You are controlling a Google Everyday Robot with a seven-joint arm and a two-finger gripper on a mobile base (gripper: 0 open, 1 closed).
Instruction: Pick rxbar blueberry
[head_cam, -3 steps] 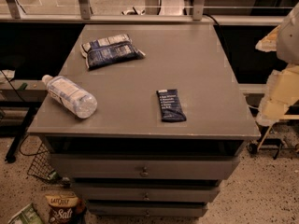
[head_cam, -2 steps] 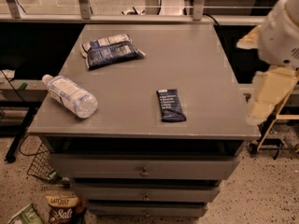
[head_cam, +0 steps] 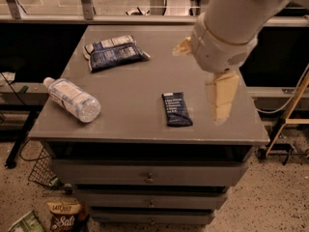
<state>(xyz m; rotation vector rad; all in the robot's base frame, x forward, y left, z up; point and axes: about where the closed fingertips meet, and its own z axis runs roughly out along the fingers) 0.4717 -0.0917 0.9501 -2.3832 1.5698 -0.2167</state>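
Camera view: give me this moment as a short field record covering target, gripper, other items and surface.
target: rxbar blueberry, lying flat near the table's front, not held
gripper: gripper hangs over the table's right side, right of the bar, apart from it
other items: water bottle on its side at the left; blue-and-white packet at the back
surface: grey table with drawers below
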